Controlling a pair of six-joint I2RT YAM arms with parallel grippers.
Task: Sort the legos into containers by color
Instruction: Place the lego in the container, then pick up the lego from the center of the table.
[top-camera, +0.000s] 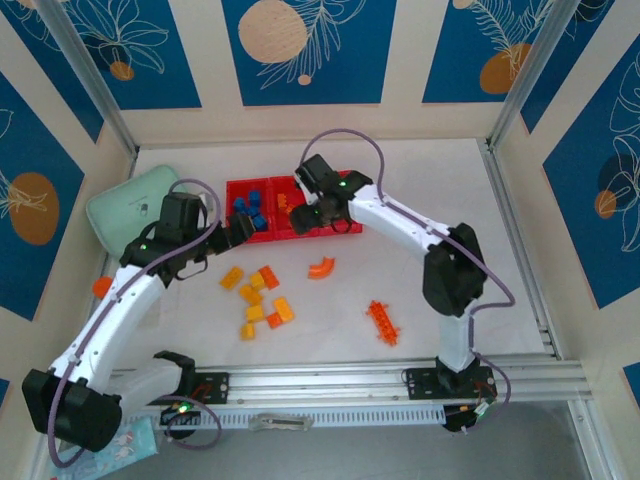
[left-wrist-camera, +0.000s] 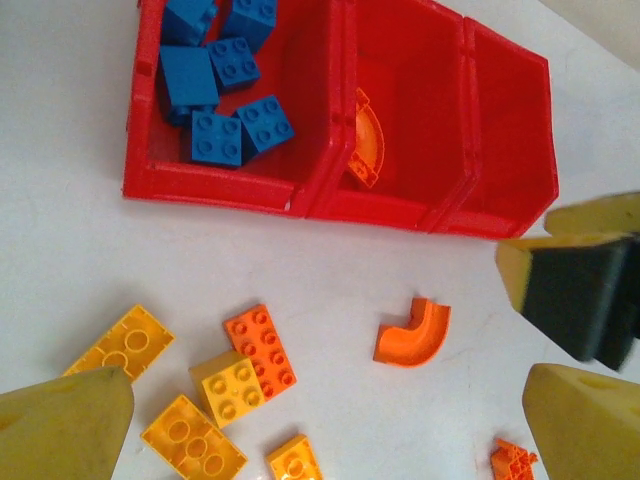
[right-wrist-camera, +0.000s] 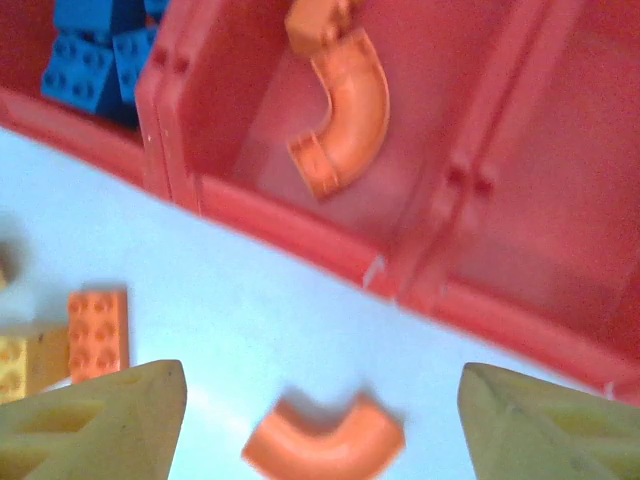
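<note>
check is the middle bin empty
Not empty: a curved orange brick lies inside the middle bin, with another orange piece by its end.

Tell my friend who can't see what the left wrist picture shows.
A red tray of three boxes holds blue bricks in the left box and a curved orange brick in the middle box. Nearer, orange and yellow bricks lie on the white table by the open left claw.
</note>
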